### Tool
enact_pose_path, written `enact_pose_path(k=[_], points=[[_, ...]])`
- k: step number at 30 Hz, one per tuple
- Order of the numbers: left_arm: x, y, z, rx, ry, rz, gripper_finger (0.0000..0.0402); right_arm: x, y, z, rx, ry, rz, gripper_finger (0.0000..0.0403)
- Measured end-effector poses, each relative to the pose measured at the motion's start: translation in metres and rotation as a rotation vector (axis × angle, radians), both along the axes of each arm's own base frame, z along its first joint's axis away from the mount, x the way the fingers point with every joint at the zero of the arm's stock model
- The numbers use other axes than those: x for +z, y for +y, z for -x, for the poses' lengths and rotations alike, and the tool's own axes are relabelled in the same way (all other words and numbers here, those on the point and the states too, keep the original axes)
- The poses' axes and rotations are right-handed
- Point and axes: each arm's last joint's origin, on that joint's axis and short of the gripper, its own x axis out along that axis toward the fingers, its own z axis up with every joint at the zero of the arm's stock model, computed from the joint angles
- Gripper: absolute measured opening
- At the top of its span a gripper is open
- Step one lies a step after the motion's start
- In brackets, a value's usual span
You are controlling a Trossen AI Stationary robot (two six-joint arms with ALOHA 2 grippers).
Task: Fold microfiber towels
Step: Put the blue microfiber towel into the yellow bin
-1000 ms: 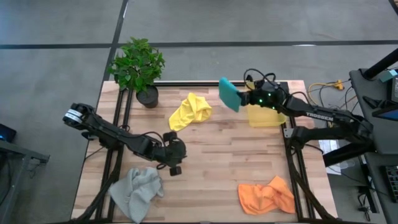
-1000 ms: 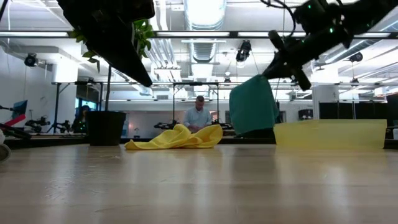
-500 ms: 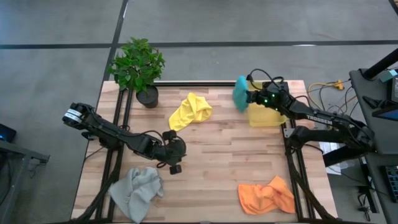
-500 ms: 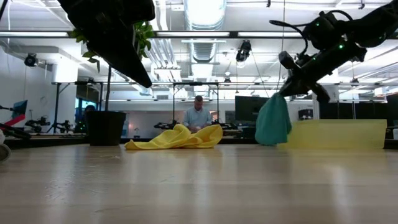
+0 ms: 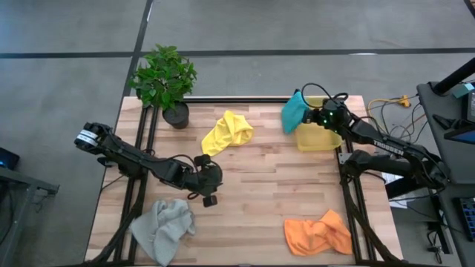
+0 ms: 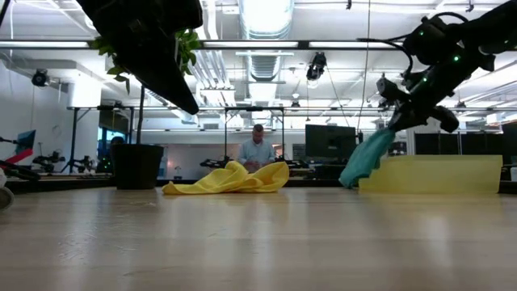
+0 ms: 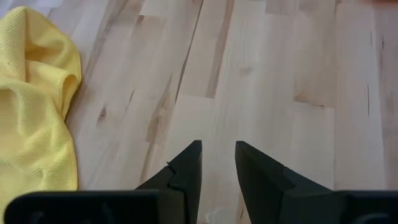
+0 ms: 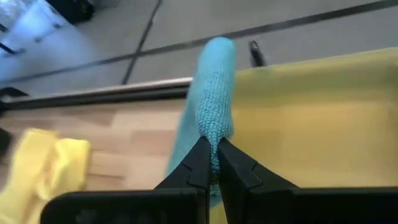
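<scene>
My right gripper (image 5: 312, 113) is shut on the teal towel (image 5: 293, 113) at the yellow bin's (image 5: 320, 138) left far corner, above the table. The towel shows in the low view (image 6: 367, 158), slanting down from the gripper (image 6: 406, 121) beside the bin (image 6: 436, 174). The yellow towel (image 5: 226, 132) lies crumpled at the far middle, the grey towel (image 5: 165, 228) at the near left, the orange towel (image 5: 318, 233) at the near right. My left gripper (image 5: 208, 182) hovers open and empty over bare wood (image 7: 217, 152) at the table's middle left. My right gripper pinches a bunched fold of the teal towel (image 8: 214, 132) between its two fingers. The towel (image 6: 363, 166) hangs slack and slanting below and to the left of the gripper. I cannot tell whether its lower end touches the table or the bin.
A potted plant (image 5: 165, 80) stands at the far left corner. The yellow towel's edge shows close to my left gripper in its wrist view (image 7: 34, 106). Bare wood (image 5: 260, 185) lies in the table's middle. A person (image 6: 257, 152) is in the room behind.
My right gripper has carried the teal towel toward the table's right edge and down, up to the yellow bin. The towel, first hanging as a broad sheet, has bunched up and now slants down beside the bin's left wall.
</scene>
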Motion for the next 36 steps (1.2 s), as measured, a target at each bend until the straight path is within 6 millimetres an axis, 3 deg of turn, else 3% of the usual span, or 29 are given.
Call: enact_pose_path(k=[27, 36], points=[[0.0, 0.005, -0.002, 0.017, -0.002, 0.004, 0.0083, -0.022, 0.004, 0.017, -0.227, 0.366, -0.055, 0.0012], [0.002, 0.007, -0.004, 0.026, -0.012, 0.007, 0.0083, -0.027, 0.003, 0.017, -0.175, 0.483, -0.058, 0.0012]])
